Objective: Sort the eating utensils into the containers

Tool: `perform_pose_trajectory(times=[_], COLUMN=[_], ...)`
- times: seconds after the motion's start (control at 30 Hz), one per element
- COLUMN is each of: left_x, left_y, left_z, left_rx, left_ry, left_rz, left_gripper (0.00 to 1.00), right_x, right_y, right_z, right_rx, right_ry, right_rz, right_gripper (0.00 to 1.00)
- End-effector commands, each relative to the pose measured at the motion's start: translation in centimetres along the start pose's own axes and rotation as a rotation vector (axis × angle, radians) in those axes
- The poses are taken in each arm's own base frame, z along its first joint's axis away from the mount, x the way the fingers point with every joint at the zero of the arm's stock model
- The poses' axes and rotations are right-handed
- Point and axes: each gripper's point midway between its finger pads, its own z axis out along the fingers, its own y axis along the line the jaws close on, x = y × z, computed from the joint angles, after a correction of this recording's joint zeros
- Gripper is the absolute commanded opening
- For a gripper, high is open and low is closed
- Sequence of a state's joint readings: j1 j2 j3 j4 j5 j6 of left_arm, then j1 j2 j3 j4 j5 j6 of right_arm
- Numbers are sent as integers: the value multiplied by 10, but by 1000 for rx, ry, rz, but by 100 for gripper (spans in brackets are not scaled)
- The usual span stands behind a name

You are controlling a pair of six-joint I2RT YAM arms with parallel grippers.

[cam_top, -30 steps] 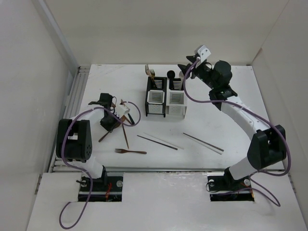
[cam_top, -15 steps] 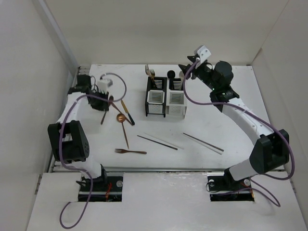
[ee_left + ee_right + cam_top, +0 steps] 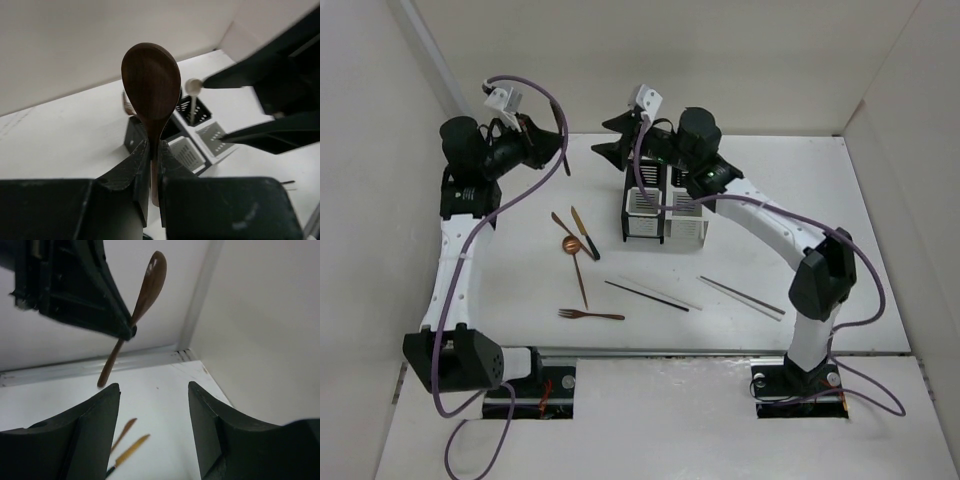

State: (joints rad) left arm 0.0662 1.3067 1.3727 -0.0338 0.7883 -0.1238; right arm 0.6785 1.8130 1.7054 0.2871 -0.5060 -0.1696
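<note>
My left gripper (image 3: 552,150) is raised above the table's back left and is shut on a dark brown wooden spoon (image 3: 151,85), bowl pointing away; the spoon also shows in the right wrist view (image 3: 150,285). My right gripper (image 3: 607,138) is open and empty, held high just left of the paired black-and-white containers (image 3: 642,205), facing the left gripper. The containers (image 3: 192,150) hold a pale spoon (image 3: 192,87) and other utensils. On the table lie a brown utensil (image 3: 560,221), a yellow-bladed knife (image 3: 584,231), a copper spoon (image 3: 571,245), a fork (image 3: 590,315) and chopsticks (image 3: 650,293).
A second chopstick pair (image 3: 741,296) lies right of centre. White walls enclose the table on the left, back and right. Purple cables loop off both arms. A metal rail (image 3: 100,365) runs along the table's left edge.
My left arm has risen from the table's left side to the back with the brown spoon in it. My right arm has swung left from behind the containers towards the left gripper.
</note>
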Motion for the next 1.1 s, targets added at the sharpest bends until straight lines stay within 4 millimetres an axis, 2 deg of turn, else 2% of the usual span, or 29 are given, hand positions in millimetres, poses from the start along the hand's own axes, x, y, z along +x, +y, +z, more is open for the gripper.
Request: perform_pose_trajectory(times=[0.0, 0.13, 0.23, 0.27, 0.3, 0.37, 0.4, 0.47, 0.53, 0.7, 0.73, 0.87, 0.97, 1.0, 1.03, 1.07], left_x=[-23, -23, -20, -25, -26, -22, -22, -17, -17, -8, -8, -3, 3, 6, 10, 11], left_y=[-35, -55, -51, -55, -55, -57, -56, -59, -60, -68, -68, -72, -70, -72, -71, -71], left_z=[-1, -5, -6, -9, -9, -7, -7, -5, -5, -4, -4, -3, -3, -3, -2, -2], left_rx=[122, 162, 138, 142, 142, 151, 150, 159, 168, 197, 197, 214, 207, 221, 226, 226], left_ry=[-121, -141, -149, -165, -165, -162, -163, -154, -151, -135, -135, -122, -100, -88, -71, -70], left_rz=[-14, 22, 19, 34, 35, 44, 55, 48, 59, 53, 53, 38, 37, 32, 19, 19], left_gripper=[0, 0, 0, 0, 0, 0, 0, 0, 0, 0, 0, 0, 0, 1, 15, 64], right_x=[-31, -37, -24, -24, -25, -20, -22, -22, -22, -17, -12, -6, -13, -9, -6, -9], right_y=[17, 30, 41, 42, 52, 54, 63, 68, 62, 54, 54, 52, 48, 46, 47, 39], right_z=[18, 25, 31, 30, 31, 34, 34, 38, 40, 42, 43, 45, 45, 45, 43, 39], right_rx=[-121, -160, -198, -200, -234, -255, -278, -289, -250, -195, -195, -184, -161, -145, -145, -123], right_ry=[-116, -156, -136, -134, -135, -133, -133, -136, -135, -128, -120, -111, -128, -124, -116, -127], right_rz=[96, 112, 137, 157, 166, 180, 193, 195, 207, 225, 230, 245, 237, 240, 245, 236], right_gripper=[62, 58, 54, 54, 53, 51, 51, 50, 49, 34, 25, 3, 0, 0, 0, 0])
